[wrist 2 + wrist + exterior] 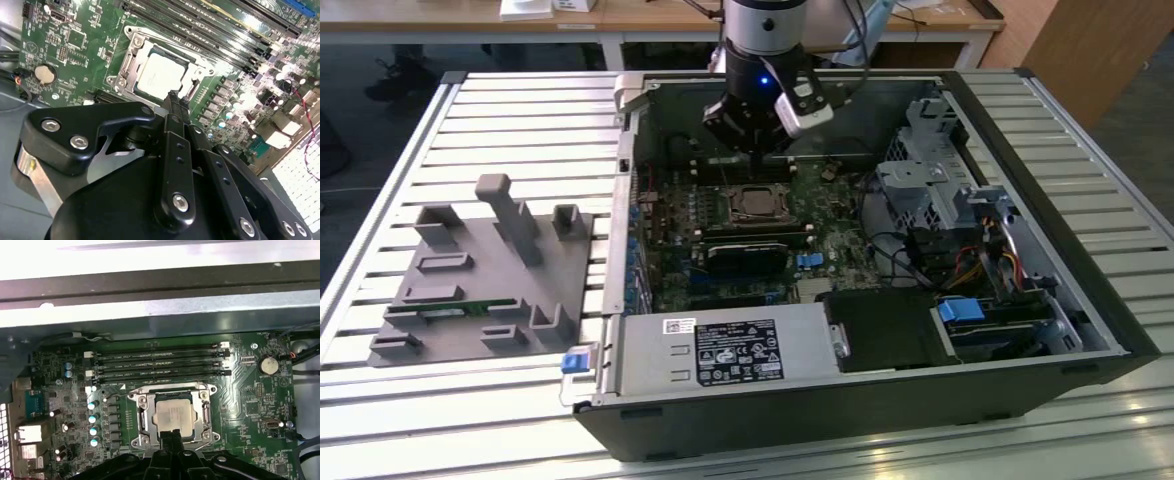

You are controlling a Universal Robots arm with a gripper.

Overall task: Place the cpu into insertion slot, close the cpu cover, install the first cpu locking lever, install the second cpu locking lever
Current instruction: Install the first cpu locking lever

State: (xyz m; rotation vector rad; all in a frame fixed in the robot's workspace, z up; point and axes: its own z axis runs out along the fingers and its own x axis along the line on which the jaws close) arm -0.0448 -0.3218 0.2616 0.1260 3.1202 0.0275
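The cpu (173, 415) (159, 75) lies flat in the insertion slot (754, 203), its pale metal top showing. The silvery cpu cover (145, 412) (131, 60) lies down around it, framing the chip through its cut-out. My gripper (173, 102) (170, 437) is shut with nothing between its black fingers. Its tips hover at the socket's edge, close over the cover's rim. In the exterior view the gripper (750, 135) hangs inside the open computer case, just behind the socket. I cannot tell how the locking levers stand.
Long black memory slots (160, 362) run beside the socket, with the case wall (160, 315) behind them. A coin battery (268, 365) sits on the board. The power supply (720, 350) and drive cage (934, 190) flank the board. A grey fixture (487, 275) stands at the exterior view's left.
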